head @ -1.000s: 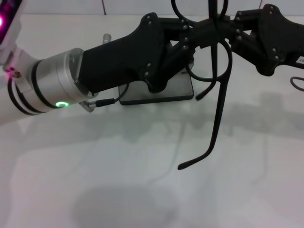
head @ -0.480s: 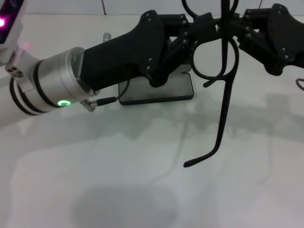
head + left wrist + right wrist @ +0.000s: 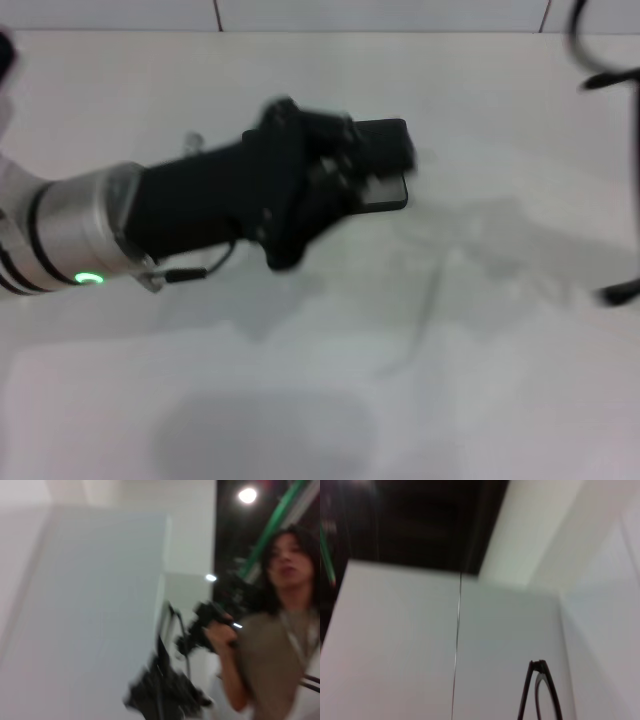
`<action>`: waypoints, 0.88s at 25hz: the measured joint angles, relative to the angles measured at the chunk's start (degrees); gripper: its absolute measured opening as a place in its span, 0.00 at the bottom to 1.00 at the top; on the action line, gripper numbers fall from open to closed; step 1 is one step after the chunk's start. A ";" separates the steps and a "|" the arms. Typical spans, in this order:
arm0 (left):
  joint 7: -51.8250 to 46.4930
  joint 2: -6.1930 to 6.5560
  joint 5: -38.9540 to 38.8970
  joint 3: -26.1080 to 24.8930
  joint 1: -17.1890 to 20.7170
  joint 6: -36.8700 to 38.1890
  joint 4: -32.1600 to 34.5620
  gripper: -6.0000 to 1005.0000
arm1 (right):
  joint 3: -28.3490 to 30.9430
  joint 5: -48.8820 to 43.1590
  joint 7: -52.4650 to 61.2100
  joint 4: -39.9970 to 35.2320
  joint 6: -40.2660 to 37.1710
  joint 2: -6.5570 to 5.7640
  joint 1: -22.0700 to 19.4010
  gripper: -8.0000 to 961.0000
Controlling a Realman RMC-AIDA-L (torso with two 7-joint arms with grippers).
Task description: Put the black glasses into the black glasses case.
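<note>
- Black glasses (image 3: 612, 70): at the far right edge of the head view, raised above the surface (image 3: 320, 400). Only a curved piece of frame near the top corner, one thin temple arm running down the edge, and its hooked tip lower down are in view. What holds them lies outside the view.
- Right wrist view: part of the frame and one lens (image 3: 540, 692) show against a pale wall; the glasses hang close below that camera.
- Black glasses case (image 3: 385, 165): lies on the white surface at centre, toward the far side, well apart from the glasses. It appears open, with a dark lid raised behind a greyer base; blur leaves this uncertain.
- Left claw (image 3: 345, 165): high above the case, covering its near-left part. Blurred; its fingers are closed, not touching the case.
- Left arm: black forearm and silver wrist ring with a green light reach in from the left edge.
- Right claw: visible, blurred, low in the left wrist view.
- Left wrist view: a person (image 3: 280, 625) in a grey top stands beyond the surface's edge, holding a dark object.
</note>
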 joint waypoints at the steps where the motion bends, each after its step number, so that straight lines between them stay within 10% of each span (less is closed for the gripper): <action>1: 0.00 -0.09 1.58 0.83 -0.71 0.46 0.02 0.03 | -0.08 1.25 -0.30 0.29 -0.11 0.05 0.10 0.06; 8: 0.53 -0.85 -0.92 13.01 -5.96 1.18 0.06 0.03 | -4.73 3.80 -9.57 8.40 5.24 0.48 5.66 0.06; 22: -0.05 -0.68 -15.59 13.35 -3.61 0.84 -1.41 0.03 | -21.58 3.90 -21.39 16.75 19.74 0.56 12.31 0.06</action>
